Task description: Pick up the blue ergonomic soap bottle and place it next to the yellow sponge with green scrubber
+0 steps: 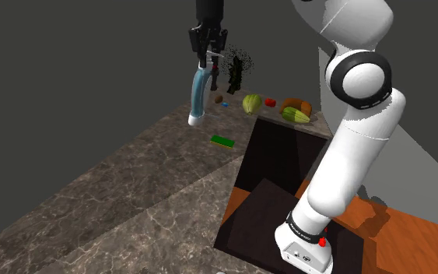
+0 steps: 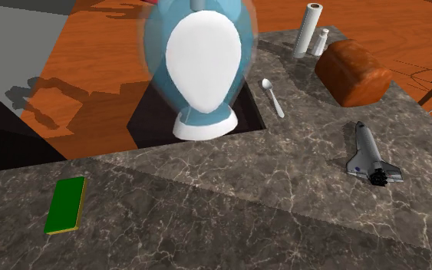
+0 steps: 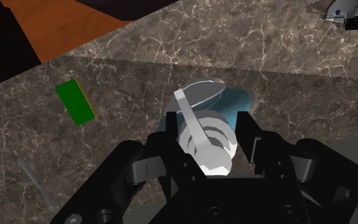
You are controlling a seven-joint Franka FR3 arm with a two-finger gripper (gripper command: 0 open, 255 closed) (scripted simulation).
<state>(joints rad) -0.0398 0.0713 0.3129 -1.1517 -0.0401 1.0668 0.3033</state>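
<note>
Shoulder view is showing the pincer (image 1: 208,56) hanging high over the bench (image 1: 116,210). Its black fingers are pinching the top of the soap bottle (image 1: 199,93), which is dangling straight below it, clear of the stone surface. The bottle is reading as pale blue with a white foot. Just behind the pincer a dark speckled shape (image 1: 236,72) is standing, too ragged to name. Lower than the pincer, toward the shoulder view's right, the sponge (image 1: 222,141) is lying flat on the bench, well apart from the bottle.

Wrist view is looking down along the pincer (image 3: 208,137), whose fingers (image 3: 255,137) are clasping the bottle's white pump neck from both sides. The pump is hiding much of the blue body (image 3: 238,102) beneath it. Out beyond one finger the sponge (image 3: 75,102) is lying green face up, with a thin yellow edge showing. Farther off from the pincer, a toy space shuttle (image 3: 344,11) is being cut off by the frame.

Second exterior view is catching the bottle (image 2: 201,69) so close that its outline is blurring and its top is running out of frame. It is covering part of a dark recess (image 2: 130,126) behind it. A spoon (image 2: 272,97) is lying just beside that recess.
</note>
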